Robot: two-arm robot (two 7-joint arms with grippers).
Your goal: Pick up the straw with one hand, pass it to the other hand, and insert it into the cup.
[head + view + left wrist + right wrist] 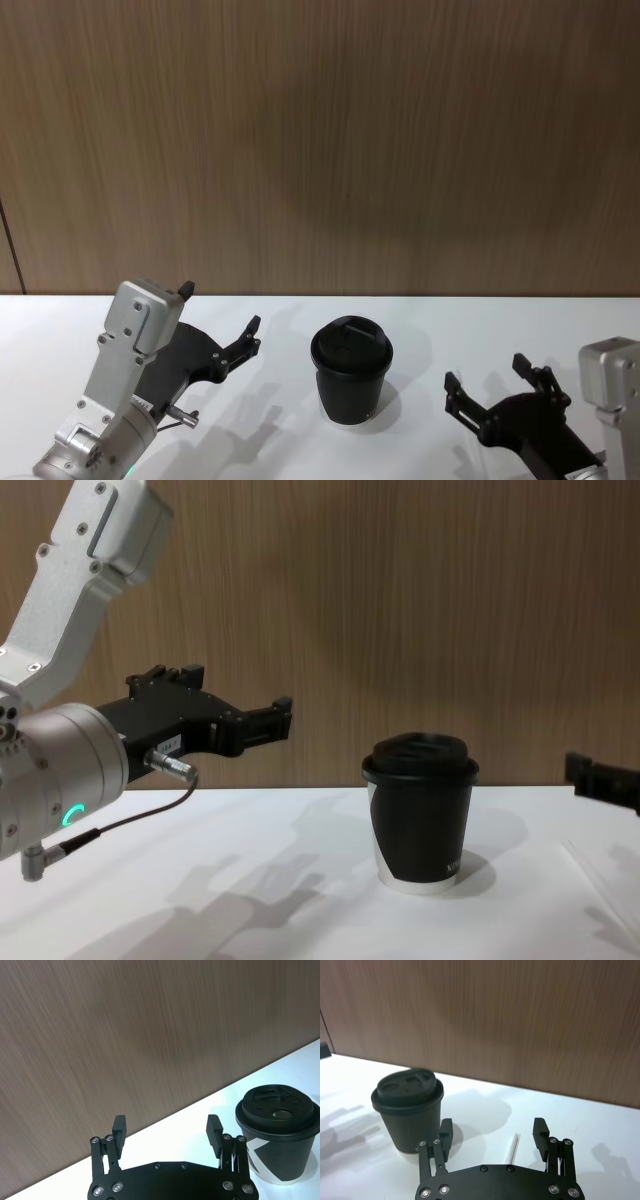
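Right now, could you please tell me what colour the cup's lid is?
The lid is black, clearest in the left wrist view.

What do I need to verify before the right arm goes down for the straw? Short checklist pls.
1. The right gripper is open: ok, fingers spread, nothing held.
2. The straw is free to take: ok, it lies flat on the table, ahead of the right gripper and apart from the cup.
3. The straw's near end: cannot tell, hidden under the gripper body.
4. The left gripper is ready for the handover: ok, open, raised to the left of the cup.
5. The cup is upright with its lid on: ok.
6. The lid hole is unblocked: ok, a round opening shows on top.
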